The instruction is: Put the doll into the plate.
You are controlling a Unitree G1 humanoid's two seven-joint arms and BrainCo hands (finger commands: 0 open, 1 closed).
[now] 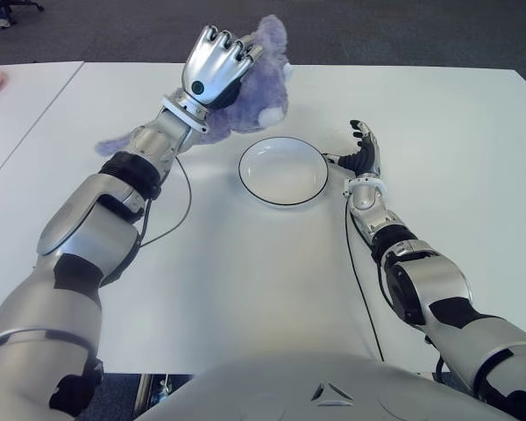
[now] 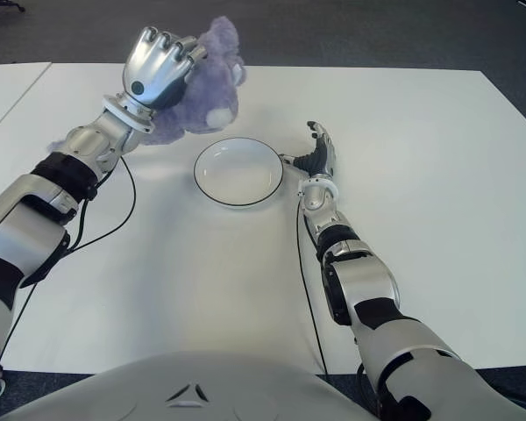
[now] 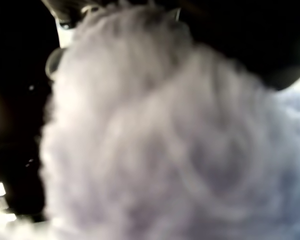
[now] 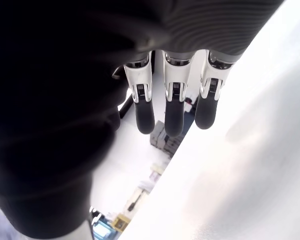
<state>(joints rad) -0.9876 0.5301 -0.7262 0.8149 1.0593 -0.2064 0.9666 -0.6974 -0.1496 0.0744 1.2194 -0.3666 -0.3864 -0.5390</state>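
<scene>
Left hand (image 1: 217, 66) curled tight around fluffy purple doll (image 1: 256, 88), up above the white desk (image 1: 245, 281) near its far edge. Empty white plate (image 1: 283, 171) just beside, toward the middle. Right hand (image 1: 363, 149) next to the plate's right side, fingers (image 4: 173, 107) loose, holding nothing.

No readable text, labels, brands or numbers anywhere in views.
</scene>
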